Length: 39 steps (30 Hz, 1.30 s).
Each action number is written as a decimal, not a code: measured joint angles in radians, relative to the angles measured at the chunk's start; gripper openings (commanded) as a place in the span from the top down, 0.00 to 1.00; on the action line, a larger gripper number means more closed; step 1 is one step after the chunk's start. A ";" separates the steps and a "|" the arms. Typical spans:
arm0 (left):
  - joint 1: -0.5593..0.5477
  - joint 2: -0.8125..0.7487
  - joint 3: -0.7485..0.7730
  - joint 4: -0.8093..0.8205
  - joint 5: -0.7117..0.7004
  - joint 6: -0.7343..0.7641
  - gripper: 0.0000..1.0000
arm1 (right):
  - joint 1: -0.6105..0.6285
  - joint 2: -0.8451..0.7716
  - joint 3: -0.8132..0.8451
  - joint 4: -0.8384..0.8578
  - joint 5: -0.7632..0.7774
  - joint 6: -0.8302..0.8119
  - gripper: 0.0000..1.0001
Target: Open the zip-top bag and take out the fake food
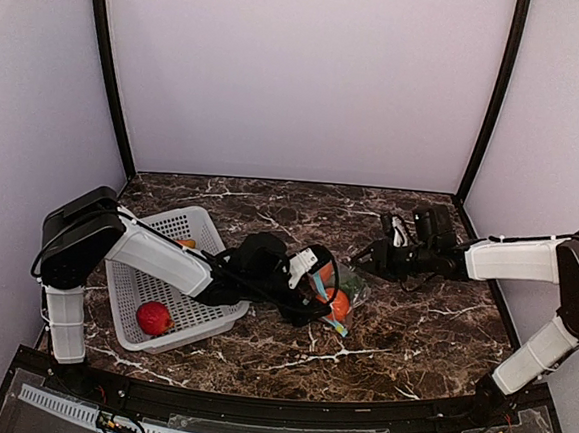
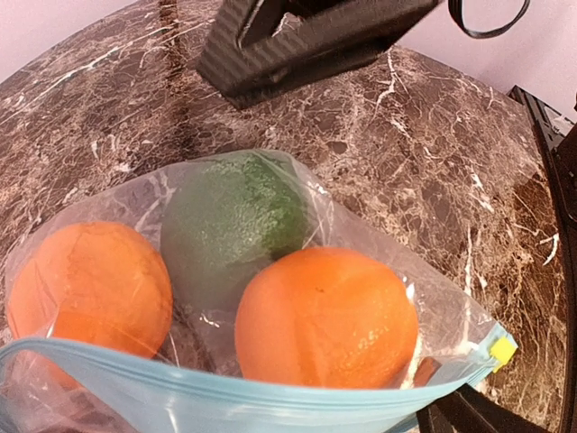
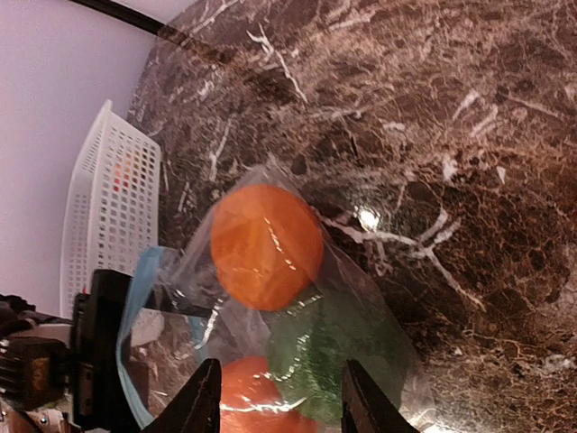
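The zip-top bag (image 1: pixel 341 299) lies on the marble table between my grippers, and its blue zip strip (image 2: pixel 270 397) faces the left wrist camera. It holds two oranges (image 2: pixel 326 316) (image 2: pixel 86 284) and the dark green piece (image 2: pixel 230 221). My left gripper (image 1: pixel 313 277) is at the bag's mouth. One finger (image 2: pixel 455 413) shows far to the right and the other is hidden by the strip, so the jaws look open. My right gripper (image 3: pixel 281 401) is open over the bag's closed end, above the green piece (image 3: pixel 347 361). The round red piece (image 1: pixel 153 317) and a red-orange piece (image 1: pixel 185 242) lie in the basket.
A white perforated basket (image 1: pixel 128 289) stands at the left of the table, close behind my left arm; it also shows in the right wrist view (image 3: pixel 90 207). Black frame posts stand at the back corners, and a black rail runs along the near edge.
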State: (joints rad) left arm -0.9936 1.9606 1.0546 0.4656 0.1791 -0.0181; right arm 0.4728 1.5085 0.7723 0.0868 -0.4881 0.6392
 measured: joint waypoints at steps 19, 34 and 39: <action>-0.004 0.064 0.106 -0.119 0.026 0.050 0.02 | 0.024 0.113 -0.122 0.065 -0.153 -0.037 0.70; -0.004 0.120 0.188 -0.239 0.027 0.091 0.16 | 0.032 0.171 -0.126 0.109 -0.162 -0.017 0.76; -0.004 0.098 0.178 -0.244 0.031 0.095 0.22 | 0.027 0.186 -0.142 0.145 -0.163 0.006 0.74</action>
State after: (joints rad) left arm -0.9977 2.0586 1.2324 0.2214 0.2100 0.0769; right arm 0.5003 1.6947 0.6300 0.2321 -0.6506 0.6456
